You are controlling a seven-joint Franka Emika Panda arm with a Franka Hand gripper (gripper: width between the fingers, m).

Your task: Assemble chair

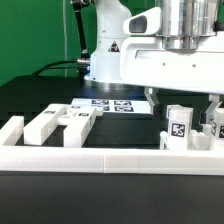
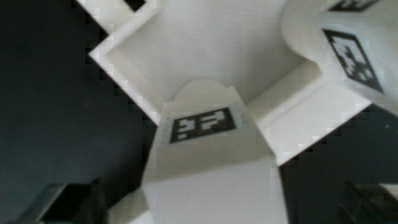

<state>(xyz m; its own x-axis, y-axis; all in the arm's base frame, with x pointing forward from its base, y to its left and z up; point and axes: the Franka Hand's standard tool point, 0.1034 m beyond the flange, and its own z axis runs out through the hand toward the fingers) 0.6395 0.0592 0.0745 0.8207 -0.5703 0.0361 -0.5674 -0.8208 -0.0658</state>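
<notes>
The chair is in loose white tagged pieces. In the exterior view, two blocky pieces (image 1: 60,123) lie on the left, and upright tagged posts (image 1: 178,126) stand on the right behind the front rail. My gripper (image 1: 184,106) hangs just above those right-hand posts. In the wrist view a white post with a square tag (image 2: 201,122) runs between my dark fingertips (image 2: 61,205), with a dark gap on each side of it. The gripper (image 2: 214,212) is open and holds nothing. Another tagged piece (image 2: 354,55) stands beside the post.
A long low white border rail (image 1: 100,157) runs along the front of the black table. The marker board (image 1: 110,103) lies flat at the back centre. The robot's white base (image 1: 110,50) rises behind it, against a green backdrop.
</notes>
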